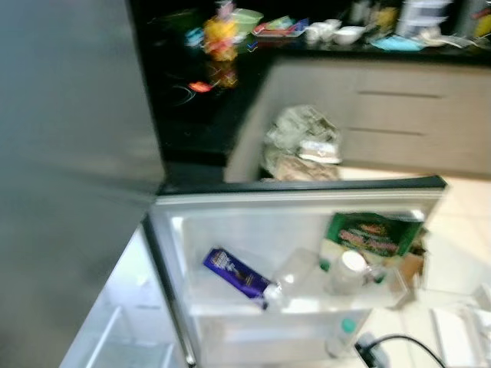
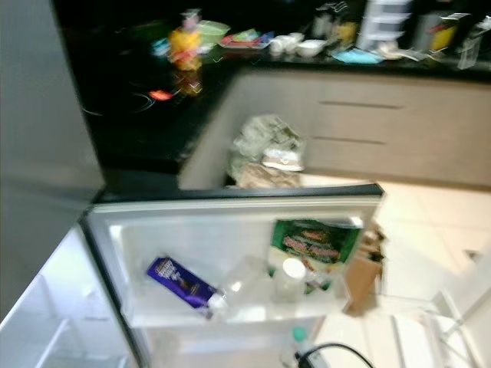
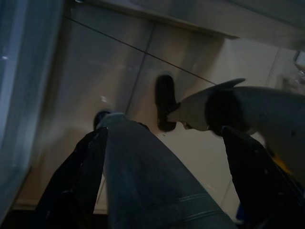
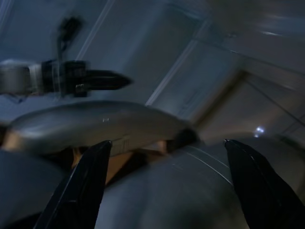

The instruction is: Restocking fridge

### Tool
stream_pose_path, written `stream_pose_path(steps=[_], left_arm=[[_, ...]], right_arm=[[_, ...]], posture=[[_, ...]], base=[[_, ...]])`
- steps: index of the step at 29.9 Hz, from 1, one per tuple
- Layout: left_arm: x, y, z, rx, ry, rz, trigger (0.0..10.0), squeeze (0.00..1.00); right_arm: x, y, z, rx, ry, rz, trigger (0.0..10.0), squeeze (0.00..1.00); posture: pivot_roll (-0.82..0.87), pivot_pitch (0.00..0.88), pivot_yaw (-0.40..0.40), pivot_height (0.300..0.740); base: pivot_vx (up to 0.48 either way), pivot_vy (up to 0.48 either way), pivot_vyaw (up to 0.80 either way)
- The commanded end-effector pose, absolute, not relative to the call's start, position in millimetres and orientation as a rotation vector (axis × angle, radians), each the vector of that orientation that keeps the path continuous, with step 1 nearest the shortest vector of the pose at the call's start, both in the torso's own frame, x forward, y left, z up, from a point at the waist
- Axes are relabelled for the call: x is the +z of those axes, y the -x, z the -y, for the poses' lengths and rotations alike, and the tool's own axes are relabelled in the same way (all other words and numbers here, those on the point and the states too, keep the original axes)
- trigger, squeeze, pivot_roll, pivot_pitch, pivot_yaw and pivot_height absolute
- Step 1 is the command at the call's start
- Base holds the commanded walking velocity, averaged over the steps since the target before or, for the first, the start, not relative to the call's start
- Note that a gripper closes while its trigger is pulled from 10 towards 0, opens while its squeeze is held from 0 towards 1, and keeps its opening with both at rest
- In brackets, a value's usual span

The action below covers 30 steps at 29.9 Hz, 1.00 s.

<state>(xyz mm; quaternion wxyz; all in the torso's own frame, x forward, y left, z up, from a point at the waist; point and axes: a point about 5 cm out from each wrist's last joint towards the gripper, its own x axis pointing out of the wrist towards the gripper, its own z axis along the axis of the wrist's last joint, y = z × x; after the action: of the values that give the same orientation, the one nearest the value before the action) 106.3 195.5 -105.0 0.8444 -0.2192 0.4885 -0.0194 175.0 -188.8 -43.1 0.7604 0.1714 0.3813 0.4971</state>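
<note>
The fridge door (image 1: pixel 307 192) stands open; its upper door shelf (image 1: pixel 230 307) holds a purple packet (image 1: pixel 234 274) lying tilted at the left, a clear bottle with a white cap (image 1: pixel 350 268) to its right, and a green bag (image 1: pixel 374 234) upright at the far right. Beyond the door, a crumpled bag (image 1: pixel 303 146) lies beside the dark counter (image 1: pixel 199 100), which carries bowls and bright packets. Left pincer (image 3: pixel 162 157) and right pincer (image 4: pixel 164 167) both hang low with fingers spread, holding nothing.
</note>
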Motion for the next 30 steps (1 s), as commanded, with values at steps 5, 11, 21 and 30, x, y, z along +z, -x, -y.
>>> stream_pose_path(steps=[5,11,21,30], left_arm=[[-105,-107,-196,-0.04,0.447,-1.038,10.0,0.0],[-106,-107,-195,-0.041,0.445,-1.042,10.0,0.0],[-106,-106,-194,-0.041,0.444,-1.045,10.0,0.0],[-106,-105,-192,-0.041,0.447,-1.047,10.0,0.0]], right_arm=[[-18,-197,189,1.224,-0.306,-0.722,10.0,0.0],[22,-212,182,1.431,-0.237,-0.58,10.0,0.0],[89,-228,170,1.621,-0.123,-0.364,10.0,0.0],[138,-255,166,1.58,0.264,-0.231,10.0,0.0]], posture=[[-0.14,0.042,0.025,0.74],[-0.15,0.043,0.023,0.74],[-0.15,0.047,0.018,0.74],[-0.15,0.047,0.013,0.74]], base=[[0.0,0.0,-0.28],[0.0,0.0,0.0],[0.0,0.0,0.0],[0.0,0.0,0.0]])
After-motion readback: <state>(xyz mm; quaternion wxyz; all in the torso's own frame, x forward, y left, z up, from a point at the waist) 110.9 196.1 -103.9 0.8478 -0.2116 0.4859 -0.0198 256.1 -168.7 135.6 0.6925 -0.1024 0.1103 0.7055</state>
